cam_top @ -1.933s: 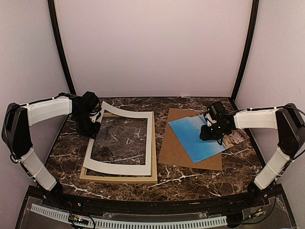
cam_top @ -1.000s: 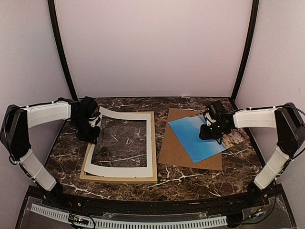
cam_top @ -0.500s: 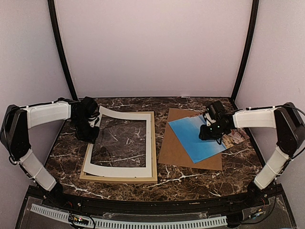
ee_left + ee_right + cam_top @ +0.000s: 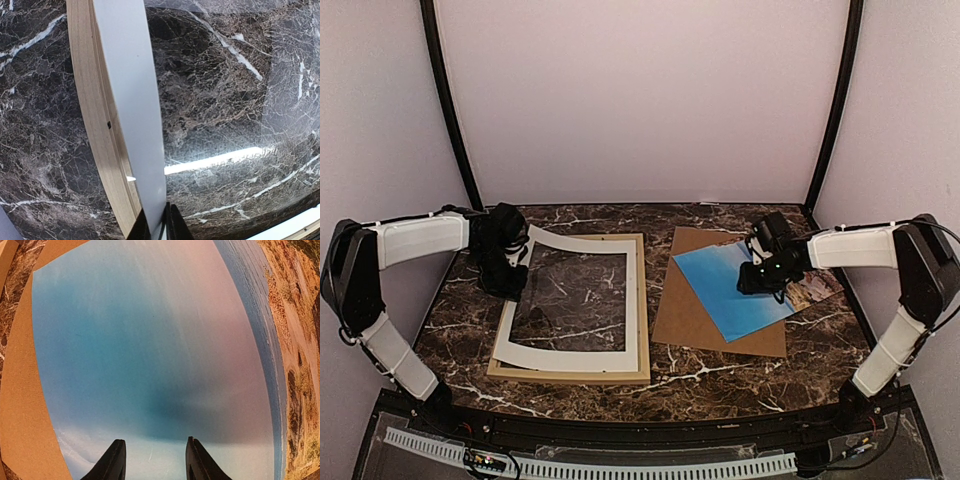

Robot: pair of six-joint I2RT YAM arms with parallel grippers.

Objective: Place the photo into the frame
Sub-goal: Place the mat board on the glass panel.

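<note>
The photo (image 4: 720,285), a beach print with a wide blue sky, lies askew on a brown backing board (image 4: 690,320) at the right. My right gripper (image 4: 761,281) hovers just above the photo (image 4: 150,340), open (image 4: 155,440), with nothing between its fingers. The light wooden frame (image 4: 570,376) lies flat at the left with a white mat (image 4: 570,356) resting in it. My left gripper (image 4: 514,280) is shut on the mat's left strip (image 4: 130,100), which passes between its fingers (image 4: 158,216) beside the frame's rail (image 4: 85,100). The mat's far left corner curls up.
A glass pane (image 4: 225,150) inside the frame reflects a strip of light over the dark marble table (image 4: 720,375). The backing board (image 4: 15,405) reaches well past the photo toward the frame. Pale walls and two black posts close the back.
The left gripper has lowered the mat's left side toward the frame, and the mat now sits squarer inside it. The right arm has not moved.
</note>
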